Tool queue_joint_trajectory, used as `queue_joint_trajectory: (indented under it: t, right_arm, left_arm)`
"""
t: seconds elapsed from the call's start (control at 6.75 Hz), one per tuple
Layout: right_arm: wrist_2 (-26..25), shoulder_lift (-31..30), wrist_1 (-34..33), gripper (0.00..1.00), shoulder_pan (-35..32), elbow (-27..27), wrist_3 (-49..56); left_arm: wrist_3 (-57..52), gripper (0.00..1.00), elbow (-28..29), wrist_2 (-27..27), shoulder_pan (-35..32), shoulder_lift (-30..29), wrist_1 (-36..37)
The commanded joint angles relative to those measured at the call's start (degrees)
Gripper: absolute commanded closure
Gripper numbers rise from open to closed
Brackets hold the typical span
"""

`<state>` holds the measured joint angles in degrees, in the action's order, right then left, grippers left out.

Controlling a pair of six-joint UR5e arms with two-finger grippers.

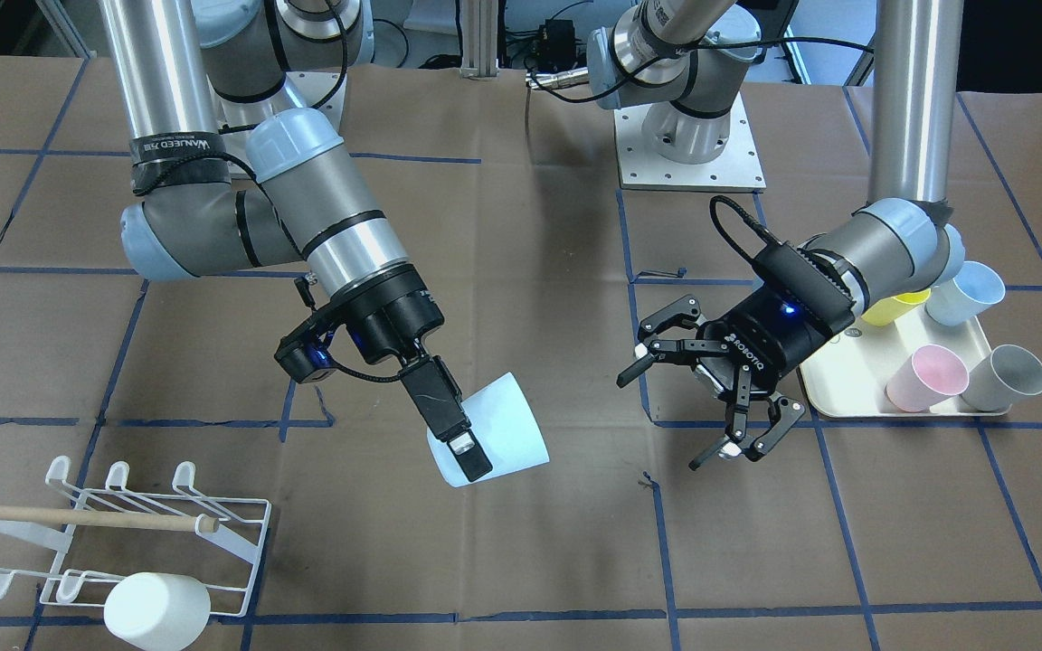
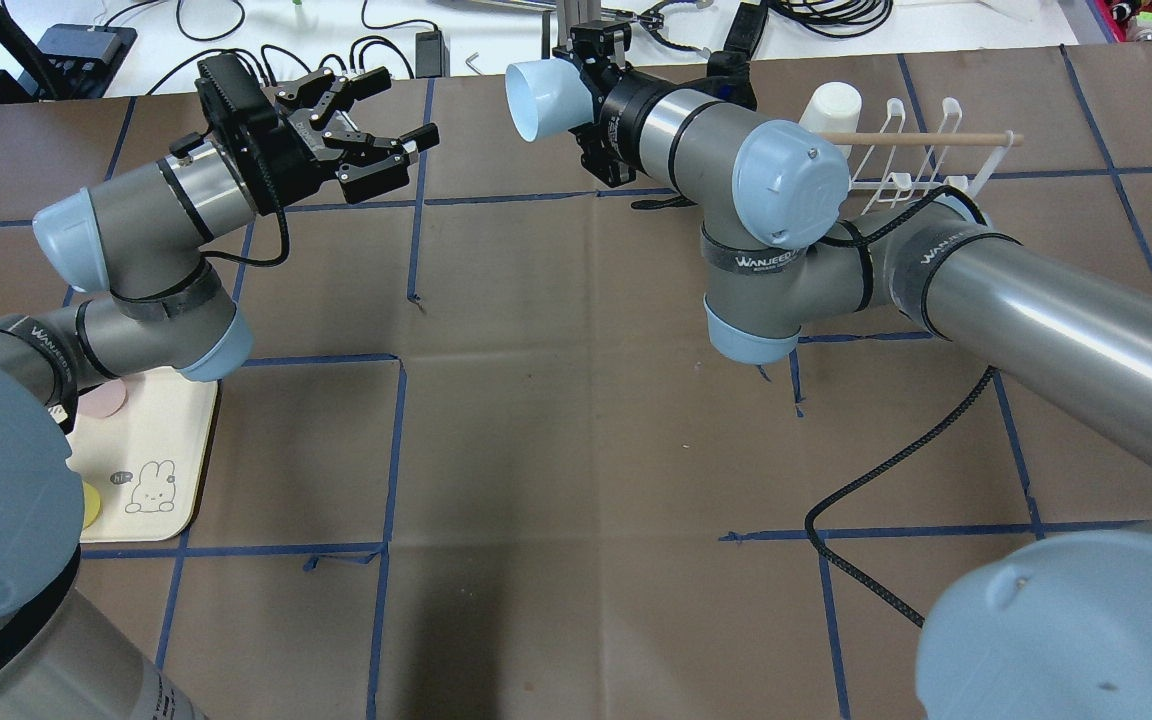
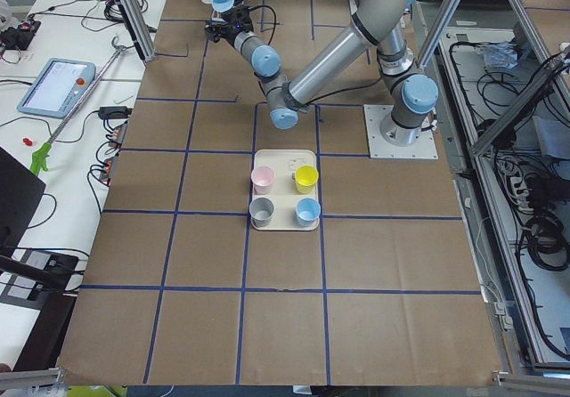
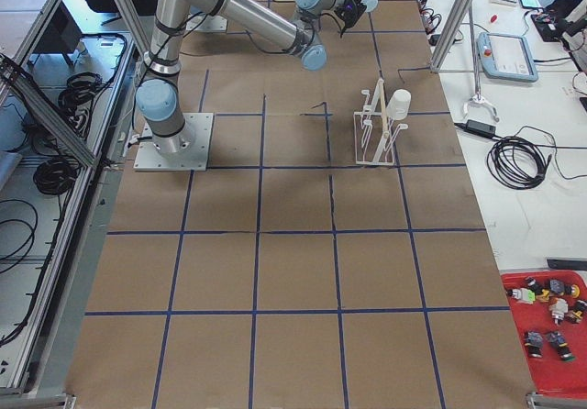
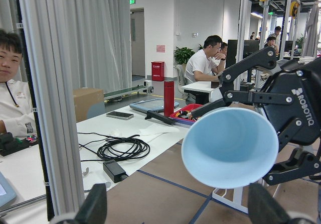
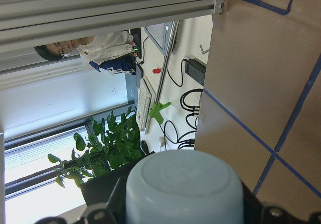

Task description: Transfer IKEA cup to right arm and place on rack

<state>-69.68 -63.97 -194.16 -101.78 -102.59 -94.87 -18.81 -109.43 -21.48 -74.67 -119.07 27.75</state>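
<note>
The right arm's black long-fingered claw (image 1: 471, 448) is clenched on the pale blue plastic cup (image 1: 507, 425), gripping its narrow closed end; the cup hangs tilted above the brown paper-covered table (image 1: 521, 561), mouth turned toward the left arm's black claw (image 1: 679, 411); that claw sits at three o'clock from the cup, fingers spread wide, holding nothing and well apart from it.

The white wire rack with its wooden dowel (image 1: 241, 524) lies at about eight o'clock from the cup in the front-facing view; a white cup (image 1: 157, 610) already sits on its near row.

Risks, as I judge them: the tapered, smooth wall could slide out of the grip during a swing; a poorly aimed mouth could miss a free prong, strike the dowel or the white cup, or push the light rack askew; releasing before the cup is seated would drop it.
</note>
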Motion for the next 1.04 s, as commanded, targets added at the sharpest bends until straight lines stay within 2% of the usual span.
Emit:
queue_joint_trajectory:
  t: [0.0,0.15,0.44,0.74,0.89]
  right_arm:
    - [0.15,-0.36,0.1,0.62,3.06,-0.07,2.47]
    - [0.15,-1.58,0.18,0.67,4.64,-0.5,8.59]
    - [0.15,-5.53,0.36,0.67,9.73,-3.56,22.19]
    - [-0.02,-8.7,0.36,0.67,15.62,-7.09,44.32]
    - [-0.8,-9.93,0.45,0.67,18.52,-7.18,55.47]
  left_arm:
    - [0.09,0.01,2.8,-5.28,0.93,0.67,-6.87]
    - [0.0,0.01,7.78,-14.03,0.75,0.77,-15.1]
    - [0.0,0.01,16.85,-28.46,-1.17,0.51,-33.72]
    - [0.18,0.01,18.73,-44.88,-6.26,4.7,-51.04]
    - [0.18,0.01,18.91,-49.84,-7.41,7.42,-60.09]
